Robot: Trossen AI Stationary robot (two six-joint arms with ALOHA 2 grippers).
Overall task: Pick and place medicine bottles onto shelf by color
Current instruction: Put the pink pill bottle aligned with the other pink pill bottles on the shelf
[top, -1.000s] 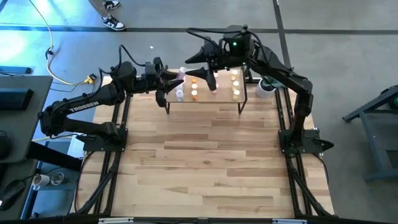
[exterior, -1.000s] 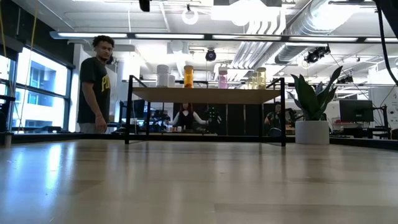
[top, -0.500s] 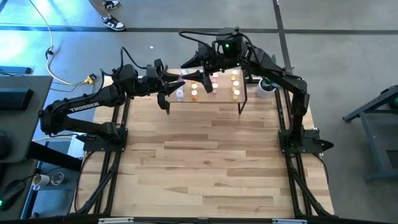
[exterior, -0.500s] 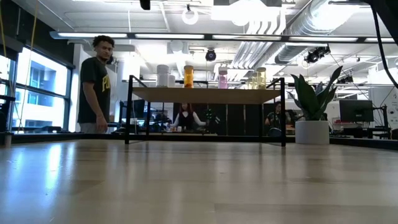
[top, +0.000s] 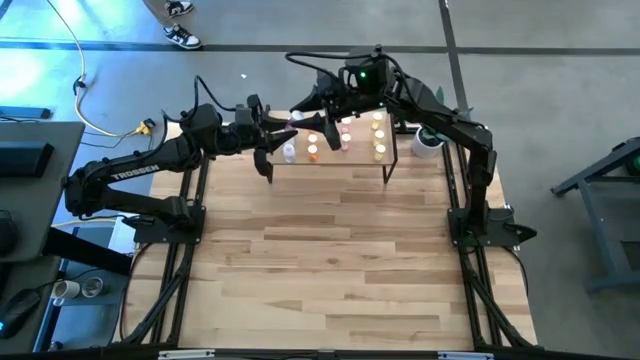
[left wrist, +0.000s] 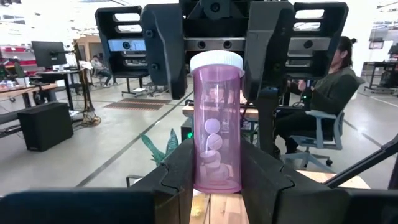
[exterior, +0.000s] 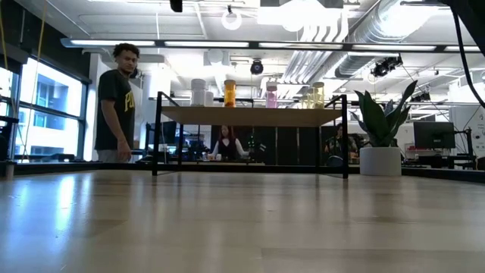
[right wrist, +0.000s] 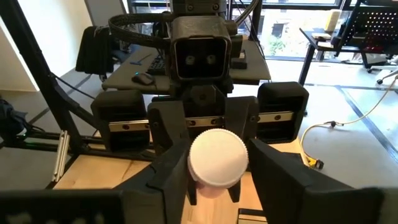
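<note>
The shelf (top: 340, 158) stands at the table's far edge; its top board also shows in the low view (exterior: 250, 115). Standing on it are clear/white bottles (top: 289, 152), orange bottles (top: 312, 150), pink bottles (top: 345, 130) and yellow bottles (top: 379, 140). My left gripper (left wrist: 214, 177) is above the shelf's left end, shut on a pink bottle (left wrist: 216, 130) with a white cap. My right gripper (right wrist: 217, 168) faces it from the right, its fingers closing on that bottle's cap (right wrist: 217, 157). Neither gripper shows in the low view. My left gripper pinches the pink bottle's lower body (left wrist: 214, 180) between its two fingers, coming level from the table's left. The bottle stands upright, lifted clear of the shelf. My right gripper has the bottle's white cap (left wrist: 216, 62) between its two fingers (right wrist: 171, 171), coming from above and from the table's right.
A potted plant (top: 428, 140) stands at the shelf's right end, also seen in the low view (exterior: 381, 136). A person (exterior: 117, 106) stands beyond the table's far edge. The wide wooden tabletop (top: 320, 260) lies in front of the shelf.
My right gripper has moved down slightly, closing on the pink bottle's cap. My left gripper has kept the bottle nearly still above the shelf's left end.
</note>
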